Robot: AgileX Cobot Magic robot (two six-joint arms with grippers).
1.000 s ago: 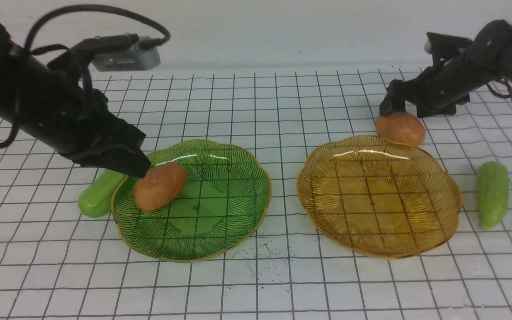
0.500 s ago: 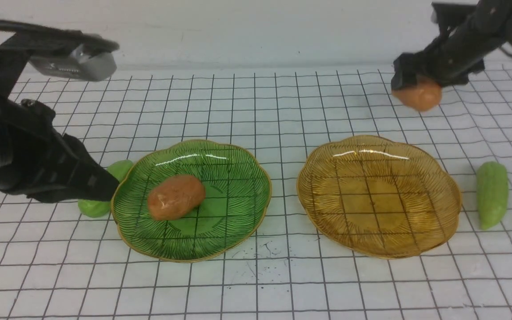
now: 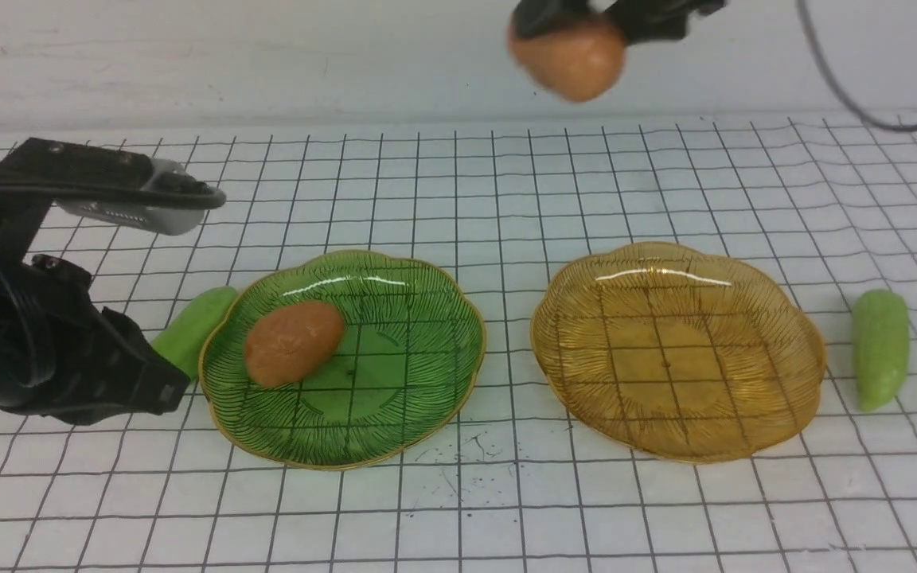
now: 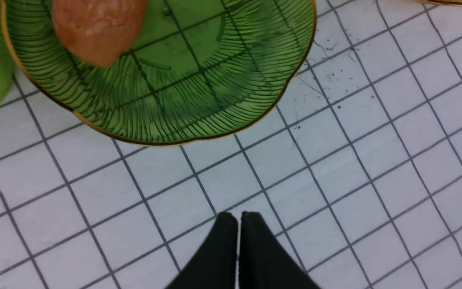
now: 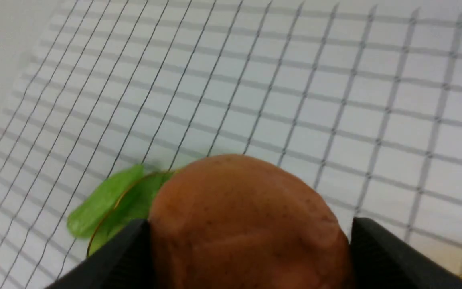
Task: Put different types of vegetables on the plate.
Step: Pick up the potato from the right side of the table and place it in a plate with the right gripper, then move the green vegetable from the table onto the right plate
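Note:
A green plate [image 3: 395,414] holds an orange-brown potato [image 3: 294,342]; a light-green cucumber [image 3: 192,326] lies against its left rim. An empty amber plate [image 3: 677,350] sits to the right, with a second cucumber [image 3: 880,358] beside it on the mat. My right gripper [image 3: 578,24] hangs high at the top of the front view, shut on a second potato [image 3: 568,57], which fills the right wrist view [image 5: 247,224] between both fingers. My left gripper [image 4: 239,216] is shut and empty, over the mat near the green plate's [image 4: 199,96] front left.
A white mat with a black grid [image 3: 506,183] covers the table. The left arm's body and wrist camera [image 3: 108,187] stand at the left edge. A cable [image 3: 848,95] hangs at the top right.
The right gripper closed on the far potato, lifted it and carried it up and left. The left arm drew back to the left.

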